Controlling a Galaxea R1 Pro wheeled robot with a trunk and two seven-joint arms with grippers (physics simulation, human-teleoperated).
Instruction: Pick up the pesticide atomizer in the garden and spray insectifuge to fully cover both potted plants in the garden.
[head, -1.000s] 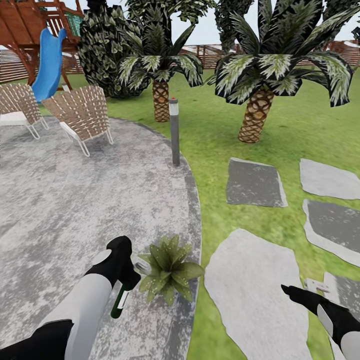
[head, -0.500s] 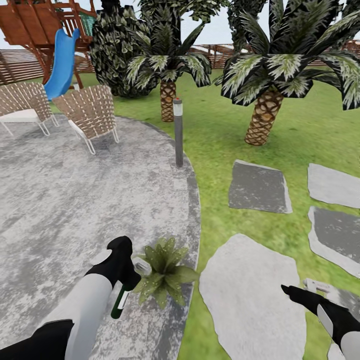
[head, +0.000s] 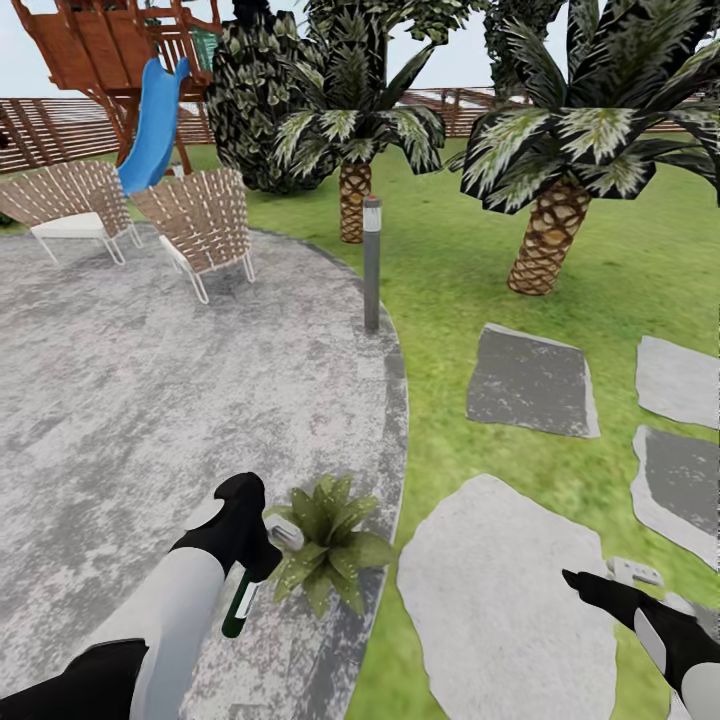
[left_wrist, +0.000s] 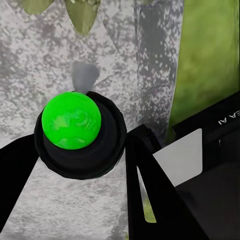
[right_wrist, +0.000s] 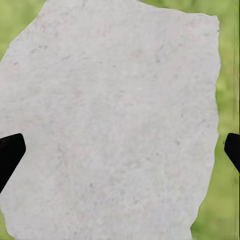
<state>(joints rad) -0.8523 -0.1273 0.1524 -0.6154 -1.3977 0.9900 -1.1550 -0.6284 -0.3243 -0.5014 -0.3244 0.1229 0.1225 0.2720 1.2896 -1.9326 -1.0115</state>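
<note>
Pesticide atomizer (head: 240, 600) sits in the left gripper (head: 262, 553), which is squeezed tight around it. The dark green bottle hangs down below that gripper, and its black head (head: 287, 533) with a bright green knob sticks out on top, aimed at the potted plant (head: 330, 540). The plant's pointed leaves are just ahead of the nozzle, with a clear gap between. In the left wrist view the knob is seen end-on as a bright green round spot (left_wrist: 71, 120) between the dark fingers (left_wrist: 150, 185), with a few leaf tips (left_wrist: 80, 12) ahead of it.

Compared with a moment ago, the whole picture has slid to one side, so the camera has turned a bit. The chairs (head: 200, 225), the bollard lamp (head: 372, 262) and the palms (head: 350, 200) all show in new spots in the view. The left arm and the bottle look the same as before, and the plant has stayed just ahead of the nozzle. So I think the robot is holding its aim on this plant, ready to spray or in the middle of spraying it. I see no mist in the pictures, so I cannot tell how much of the plant is covered.

The right gripper (head: 590, 580) is well away from the plant, over a pale stepping slab (head: 500, 600). Its fingers are spread wide apart and hold nothing. I see one plant here, so the second one is likely left to do.
</note>
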